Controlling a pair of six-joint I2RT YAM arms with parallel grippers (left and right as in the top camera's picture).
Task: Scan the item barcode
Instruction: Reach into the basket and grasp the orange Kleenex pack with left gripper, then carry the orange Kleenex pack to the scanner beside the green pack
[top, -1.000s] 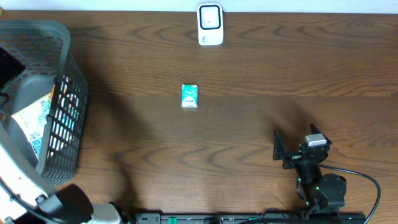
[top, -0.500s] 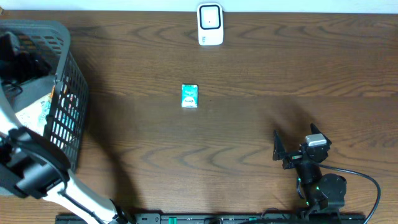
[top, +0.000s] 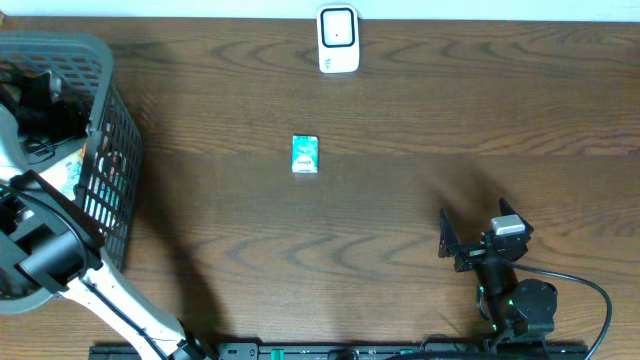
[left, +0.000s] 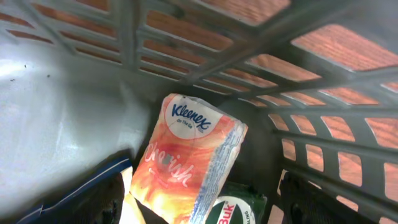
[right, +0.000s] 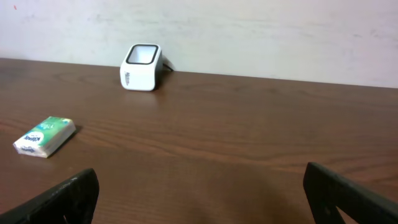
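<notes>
Tissue pack (left: 186, 155), judged soft, light and slippery-wrapped, was framed between the spread fingers of the empty left claw (left: 199, 186), to be pinched gently across its width.

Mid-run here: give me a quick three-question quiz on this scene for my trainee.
1. True or false: the green tissue pack lies inside the basket.
2. The orange pack below the left pincer reads: A Kleenex, B Tempo, C Scott?
3. Fill in: the right pincer stands ___.
Key: 1 false, it lies on the table; 2 A; 3 open.
</notes>
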